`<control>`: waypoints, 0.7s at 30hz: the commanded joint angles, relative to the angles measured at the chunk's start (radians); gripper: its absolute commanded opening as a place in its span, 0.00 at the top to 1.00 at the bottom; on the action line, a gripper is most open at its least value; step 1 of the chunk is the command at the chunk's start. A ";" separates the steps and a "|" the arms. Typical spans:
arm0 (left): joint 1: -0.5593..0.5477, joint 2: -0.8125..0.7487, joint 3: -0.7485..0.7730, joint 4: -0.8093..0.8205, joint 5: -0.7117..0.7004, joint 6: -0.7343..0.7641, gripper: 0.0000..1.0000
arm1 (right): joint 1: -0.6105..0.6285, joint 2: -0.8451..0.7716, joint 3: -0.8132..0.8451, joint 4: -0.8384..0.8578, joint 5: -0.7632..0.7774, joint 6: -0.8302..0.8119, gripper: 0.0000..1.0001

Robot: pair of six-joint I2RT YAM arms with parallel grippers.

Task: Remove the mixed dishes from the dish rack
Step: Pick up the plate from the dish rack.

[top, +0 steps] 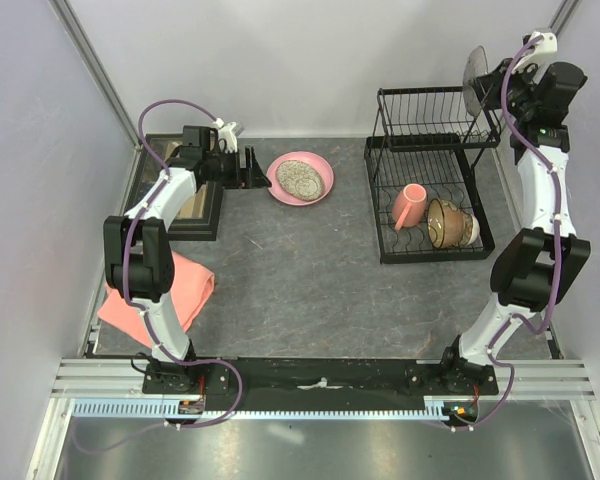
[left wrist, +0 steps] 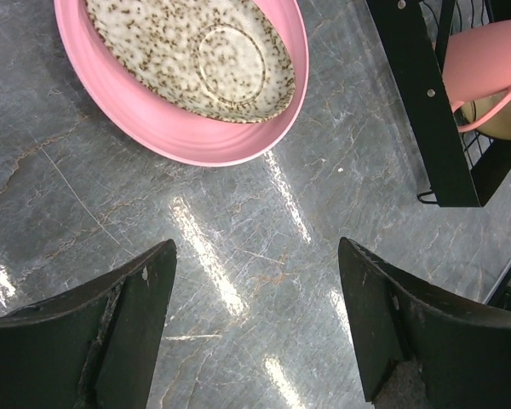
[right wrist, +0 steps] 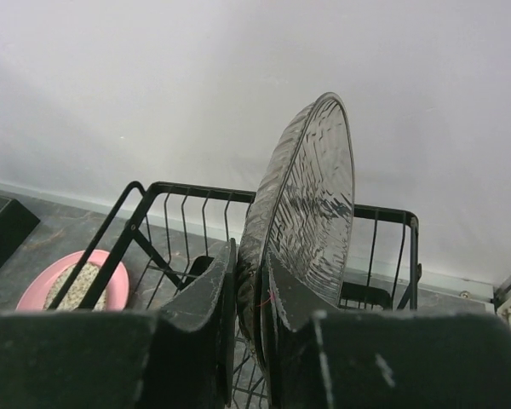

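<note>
My right gripper (top: 495, 88) (right wrist: 251, 264) is shut on the lower rim of a ribbed clear glass plate (top: 474, 80) (right wrist: 315, 179), which it holds upright above the back right corner of the black wire dish rack (top: 425, 100) (right wrist: 196, 189). In the rack's lower tier lie the salmon-pink mug (top: 410, 206) (left wrist: 485, 64) and the amber-brown bowl (top: 447, 222). On the table left of the rack a speckled plate (top: 302, 176) (left wrist: 196, 51) rests in the large pink plate (top: 300, 195) (left wrist: 196, 136). Just left of them my left gripper (top: 255, 170) (left wrist: 255, 256) hangs open over bare table.
A dark rectangular tray (top: 195, 205) sits at the far left under the left arm. A folded salmon-pink cloth (top: 160, 290) lies at the near left. White walls close in the table at the back and on both sides.
</note>
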State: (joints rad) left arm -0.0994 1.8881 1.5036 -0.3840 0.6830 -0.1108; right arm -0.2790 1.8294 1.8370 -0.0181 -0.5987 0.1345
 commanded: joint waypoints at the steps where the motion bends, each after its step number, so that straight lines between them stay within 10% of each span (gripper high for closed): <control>1: 0.006 -0.021 0.078 -0.030 0.018 0.065 0.17 | 0.003 -0.099 0.044 0.023 -0.062 0.005 1.00; 21: 0.006 0.089 0.532 -0.383 0.205 0.031 0.19 | 0.547 -0.436 -0.203 -0.309 0.434 -0.597 1.00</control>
State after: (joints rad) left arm -0.0994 1.9202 1.9148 -0.6502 0.7952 -0.0788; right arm 0.1791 1.4288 1.7153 -0.2790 -0.3485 -0.3000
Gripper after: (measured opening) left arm 0.815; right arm 0.204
